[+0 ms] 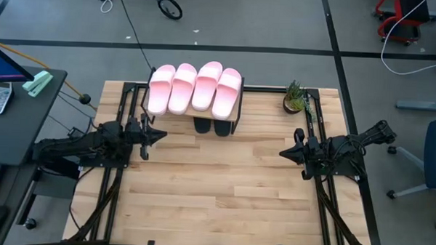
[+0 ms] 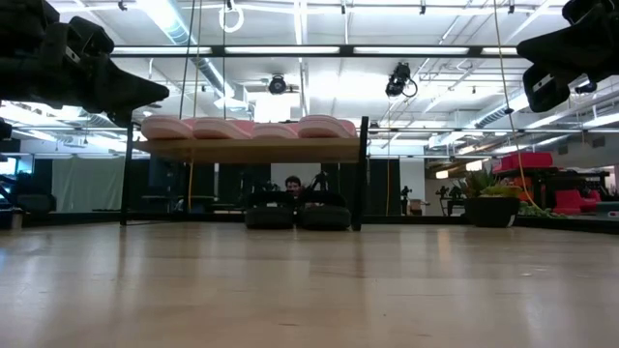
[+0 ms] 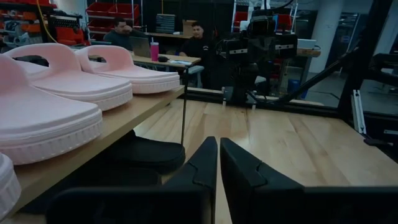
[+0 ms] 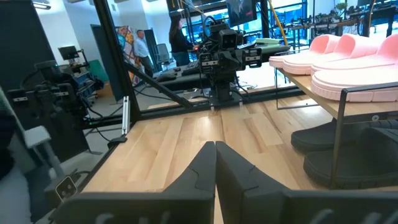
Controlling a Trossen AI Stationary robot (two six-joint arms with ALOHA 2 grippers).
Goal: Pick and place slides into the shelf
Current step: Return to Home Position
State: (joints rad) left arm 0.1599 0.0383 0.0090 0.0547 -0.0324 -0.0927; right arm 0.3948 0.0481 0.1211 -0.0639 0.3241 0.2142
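**Q:** Where were the slides?

**A:** Four pink slides (image 1: 195, 87) lay side by side on top of the shelf (image 2: 256, 149), filling its plank from end to end. Two black slides (image 1: 213, 126) sat side by side on the tabletop (image 1: 223, 188) underneath the shelf, towards its right half, with their front ends poking out from under the plank. The shelf itself stood at the far edge of the tabletop, a little left of centre.

**Q:** And what were the two arms doing?

**A:** Neither held anything. The left claw (image 1: 159, 134) hung at the left side, raised above the tabletop and pointing inward, near the shelf's front left corner but not touching it. Its fingers were pressed together, with only a thin seam between them. The right claw (image 1: 284, 152) hung at the right side facing the left one, well apart from the shelf, with its fingers also pressed together.

**Q:** Was anything else there?

**A:** A small potted plant (image 1: 295, 98) stood at the far right of the tabletop, beside the shelf. Two people (image 3: 198, 38) sat at a desk in the room beyond.
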